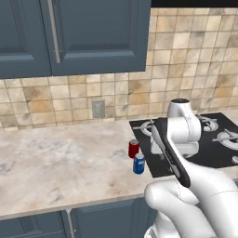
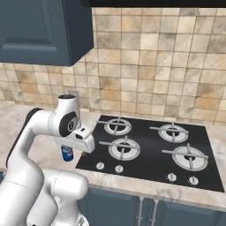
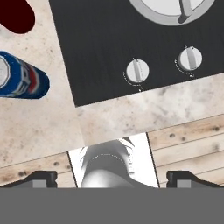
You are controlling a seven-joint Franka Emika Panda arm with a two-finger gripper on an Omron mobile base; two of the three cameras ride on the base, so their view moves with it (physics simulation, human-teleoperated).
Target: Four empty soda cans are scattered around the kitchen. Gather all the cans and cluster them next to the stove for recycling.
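Observation:
A red can (image 1: pixel 134 148) and a blue can (image 1: pixel 138 163) stand upright and close together on the counter, just off the left edge of the black stove (image 1: pixel 146 144). In the right base view the blue can (image 2: pixel 67 153) peeks out beside my arm, left of the stove (image 2: pixel 150 152). My gripper (image 3: pixel 114 177) hangs open and empty above the counter's front edge, to the right of both cans. Looking down from the hand, the blue can (image 3: pixel 19 76) and red can (image 3: pixel 16 15) lie at the left, beside the stove (image 3: pixel 100 43) corner.
Two stove knobs (image 3: pixel 137 71) sit near the cooktop's front edge. Marble counter (image 1: pixel 60 158) stretches left of the cans. A wall outlet (image 1: pixel 98 108) and dark blue upper cabinets (image 1: pixel 69 32) are behind. Wooden floor (image 3: pixel 188 140) shows past the counter edge.

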